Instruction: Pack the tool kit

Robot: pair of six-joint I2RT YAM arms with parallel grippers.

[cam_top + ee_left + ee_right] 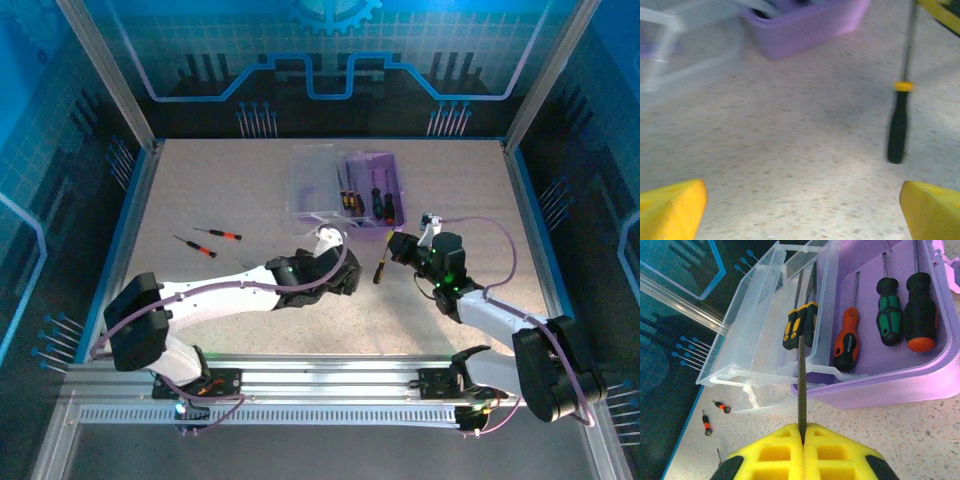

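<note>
The tool kit's purple base (403, 205) stands open at the back middle, its clear lid (310, 185) folded out to the left. Inside lie an orange-black screwdriver (846, 340), a green-handled one (889, 315), a thick black one (920, 315) and yellow-black ones (792, 330). My right gripper (398, 250) (803, 432) is shut on the thin shaft (801, 385) of a black-handled screwdriver (897, 125) (380, 268) just in front of the case. My left gripper (802, 205) (348, 280) is wide open over bare table, left of that handle and apart from it.
Three small screwdrivers (220, 232) (195, 246) lie loose on the table to the left, also seen past the lid as screwdrivers (721, 406) (706, 426). A blue-edged frame (130, 200) borders the table. The purple base's front wall (805, 27) is ahead of my left gripper.
</note>
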